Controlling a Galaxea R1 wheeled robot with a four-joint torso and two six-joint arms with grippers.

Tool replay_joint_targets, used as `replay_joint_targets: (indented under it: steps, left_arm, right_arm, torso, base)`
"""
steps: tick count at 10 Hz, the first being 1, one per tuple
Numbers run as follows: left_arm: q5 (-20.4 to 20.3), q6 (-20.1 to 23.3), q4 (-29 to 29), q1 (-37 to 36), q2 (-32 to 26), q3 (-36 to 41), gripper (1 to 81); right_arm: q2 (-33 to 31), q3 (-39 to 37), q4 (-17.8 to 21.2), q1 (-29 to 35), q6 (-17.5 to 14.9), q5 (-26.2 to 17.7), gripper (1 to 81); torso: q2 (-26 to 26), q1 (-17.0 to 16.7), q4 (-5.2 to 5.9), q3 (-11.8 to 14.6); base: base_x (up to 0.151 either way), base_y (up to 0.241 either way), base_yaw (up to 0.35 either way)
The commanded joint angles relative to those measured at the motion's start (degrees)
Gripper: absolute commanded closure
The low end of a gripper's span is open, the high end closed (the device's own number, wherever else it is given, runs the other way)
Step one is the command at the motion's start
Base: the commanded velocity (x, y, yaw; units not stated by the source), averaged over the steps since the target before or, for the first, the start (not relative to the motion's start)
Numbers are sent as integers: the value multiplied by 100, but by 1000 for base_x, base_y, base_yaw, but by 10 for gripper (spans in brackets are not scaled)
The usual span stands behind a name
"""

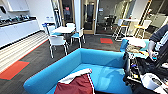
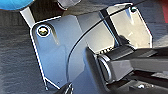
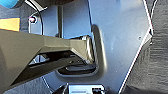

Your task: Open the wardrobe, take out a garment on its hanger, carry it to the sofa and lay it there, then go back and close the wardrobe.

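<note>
One garment [image 1: 76, 86] lies on the sofa [image 1: 105, 60] in front of you — maroon cloth with a white sleeve draped along its upper edge, spread on the seat near the left end. You're looking at smooth bright-blue upholstery with a low, rounded back and curved arms. Beyond it stand white chairs [image 1: 57, 41] around a small white table [image 1: 63, 29] on dark carpet with orange-red patches [image 1: 13, 70]. At the right edge a person's hand [image 1: 152, 53] holds a control rig. From the wrist views — dark glossy plate, ribbed grey carpet — you cannot tell whether either gripper is open or closed.
</note>
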Motion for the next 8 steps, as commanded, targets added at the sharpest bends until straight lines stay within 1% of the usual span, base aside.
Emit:
replay_joint_targets:
  steps: [1,2,4,8]
  left_arm:
    - [428,-28,77,-115,16,-100,10]
    - [455,-19,76,-124,87,-180,10]
    - [464,-28,59,-115,219,-329,10]
    - [464,-46,50,-124,254,-329,10]
  right_arm:
    - [49,6,18,41,-6,-382,10]
    - [67,6,18,32,-6,-382,10]
    - [76,-3,18,32,-6,-382,10]
    - [76,-29,9,5,-15,-391,10]
  torso:
    - [0,11,0,-2]
    - [-2,11,0,48]
    - [-2,11,0,44]
    - [-4,11,0,44]
  base:
    - [0,0,0]
    - [0,0,0]
    - [0,0,0]
    - [0,0,0]
